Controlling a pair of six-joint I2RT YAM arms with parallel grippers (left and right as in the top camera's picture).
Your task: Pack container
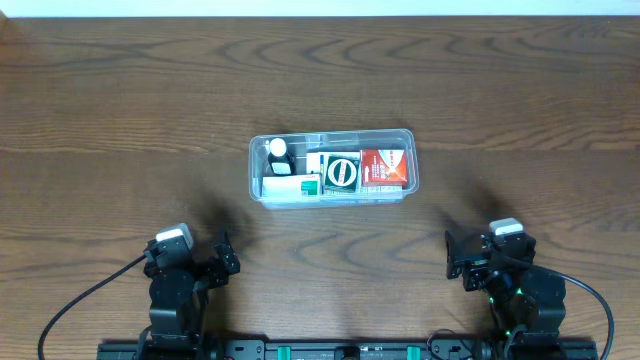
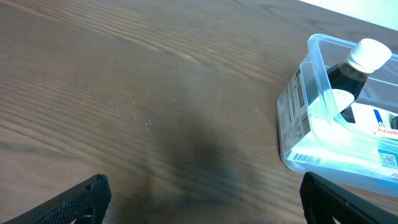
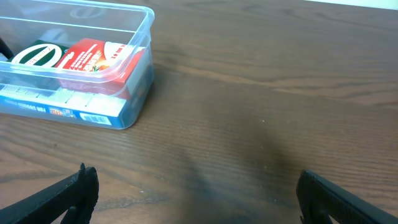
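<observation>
The clear plastic container sits at the table's centre. Inside it are a dark bottle with a white cap, a green box with a round label, a red box and a white and green box. The left wrist view shows the container's left end with the bottle. The right wrist view shows its right end with the red box. My left gripper is open and empty near the front left. My right gripper is open and empty near the front right.
The dark wooden table surrounds the container. Both arms' bases and cables sit at the front edge. A white strip runs along the far edge.
</observation>
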